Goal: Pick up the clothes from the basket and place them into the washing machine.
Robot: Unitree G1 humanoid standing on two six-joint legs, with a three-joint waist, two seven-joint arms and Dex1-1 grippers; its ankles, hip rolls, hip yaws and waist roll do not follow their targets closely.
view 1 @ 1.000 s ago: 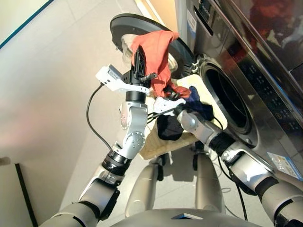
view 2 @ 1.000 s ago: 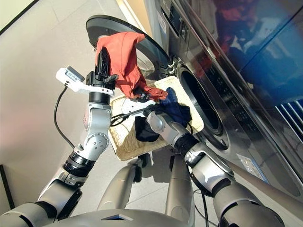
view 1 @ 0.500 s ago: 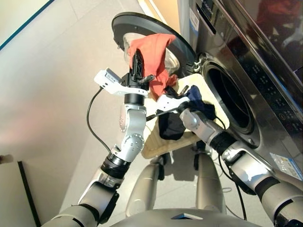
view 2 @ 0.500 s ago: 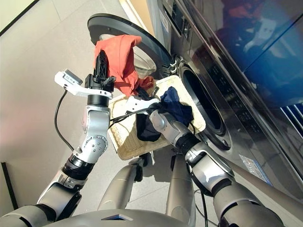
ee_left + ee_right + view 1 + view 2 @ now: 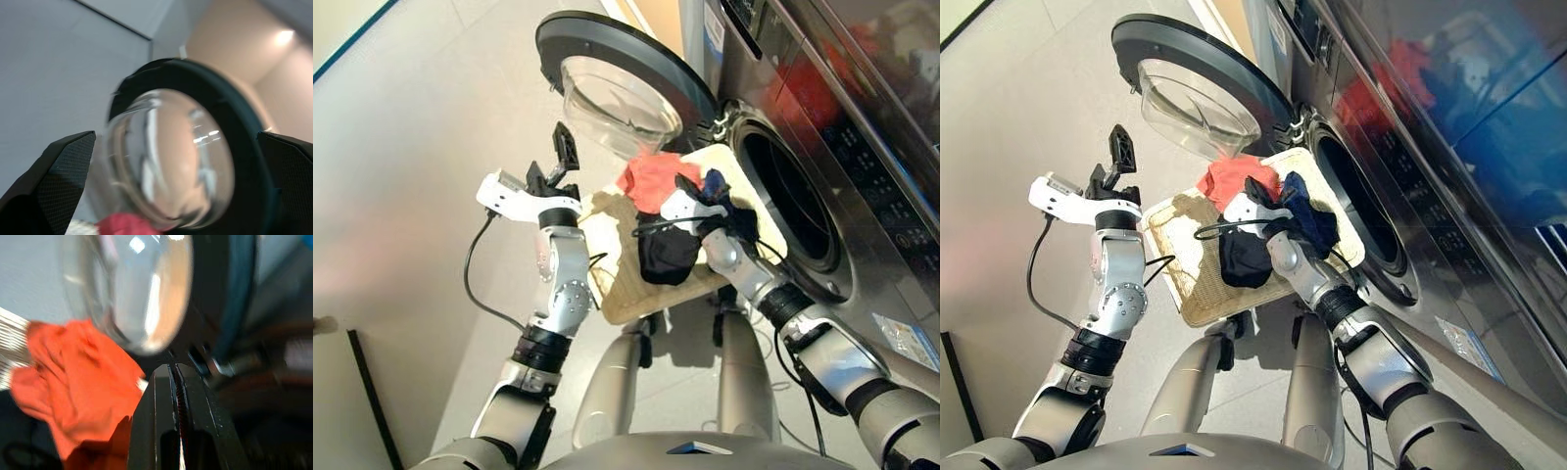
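The coral-red garment (image 5: 651,179) lies crumpled at the far end of the cream wicker basket (image 5: 612,284), below the open door. A black garment (image 5: 668,257) sits mid-basket and a navy one (image 5: 732,213) lies by the rim nearest the drum. My left gripper (image 5: 563,157) is raised left of the basket, open and empty; in its wrist view its fingers (image 5: 68,161) frame the door glass. My right gripper (image 5: 685,186) hovers over the basket between the red and navy garments, its fingers (image 5: 161,396) pressed shut with nothing seen between them.
The washing machine (image 5: 862,117) stands at the right with its drum mouth (image 5: 793,206) open beside the basket. Its round porthole door (image 5: 607,69) swings out over the basket's far end. Light floor (image 5: 411,147) lies to the left. A black cable (image 5: 475,284) hangs from my left wrist.
The left gripper has let go of the red garment, which dropped into the basket's far end. The left arm swung left and lower. The right gripper stayed over the basket.
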